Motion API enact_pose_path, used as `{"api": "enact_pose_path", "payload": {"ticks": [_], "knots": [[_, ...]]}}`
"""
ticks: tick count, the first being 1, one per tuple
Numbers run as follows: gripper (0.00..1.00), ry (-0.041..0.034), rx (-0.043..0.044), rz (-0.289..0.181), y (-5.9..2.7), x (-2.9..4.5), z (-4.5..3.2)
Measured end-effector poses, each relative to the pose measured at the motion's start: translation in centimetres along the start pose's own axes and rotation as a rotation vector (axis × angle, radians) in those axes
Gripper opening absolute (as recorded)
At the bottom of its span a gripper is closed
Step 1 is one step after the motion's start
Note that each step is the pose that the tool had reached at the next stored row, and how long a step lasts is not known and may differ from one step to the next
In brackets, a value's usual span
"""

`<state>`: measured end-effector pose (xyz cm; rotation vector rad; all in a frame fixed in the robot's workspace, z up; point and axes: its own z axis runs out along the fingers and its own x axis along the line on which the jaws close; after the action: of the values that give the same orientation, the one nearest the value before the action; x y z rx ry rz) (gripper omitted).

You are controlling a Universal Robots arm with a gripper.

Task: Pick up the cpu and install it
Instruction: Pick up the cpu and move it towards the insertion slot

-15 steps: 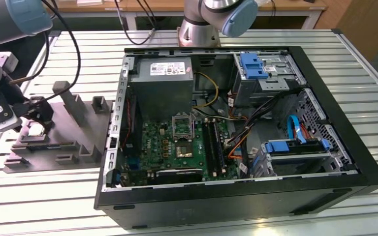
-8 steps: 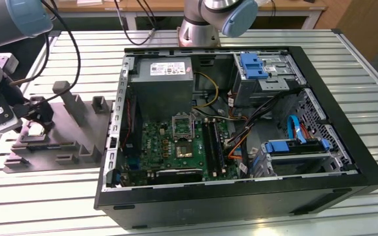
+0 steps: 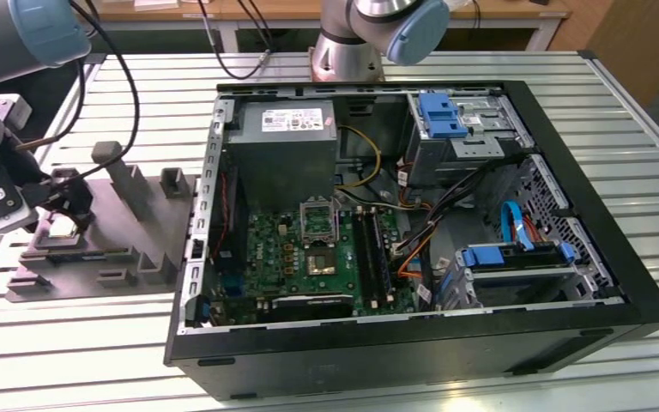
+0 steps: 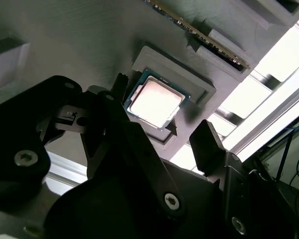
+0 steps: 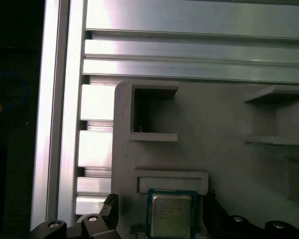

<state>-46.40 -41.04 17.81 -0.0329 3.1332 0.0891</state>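
The fingers point(image 4: 208, 144) stand spread apart, one on each side of the cpu point(image 4: 154, 103), holding nothing. The cpu lies flat in a square recess of the grey holder point(image 5: 229, 164). That holder sits on the slatted desk point(image 3: 421, 69), at the exterior view's left of the open computer case point(image 3: 398, 343).

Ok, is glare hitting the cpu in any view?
In the second wrist view the cpu is washed out by glare; in the first wrist view it looks evenly lit; in the exterior view the table slats glare white.
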Motion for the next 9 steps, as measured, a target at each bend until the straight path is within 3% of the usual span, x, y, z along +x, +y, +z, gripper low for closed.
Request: {"api": "enact_pose_path", "payload": {"ticks": [9], "knots": [[0.77, -0.0007, 0.0, 0.0, -0.16, 0.17, -0.01]]}}
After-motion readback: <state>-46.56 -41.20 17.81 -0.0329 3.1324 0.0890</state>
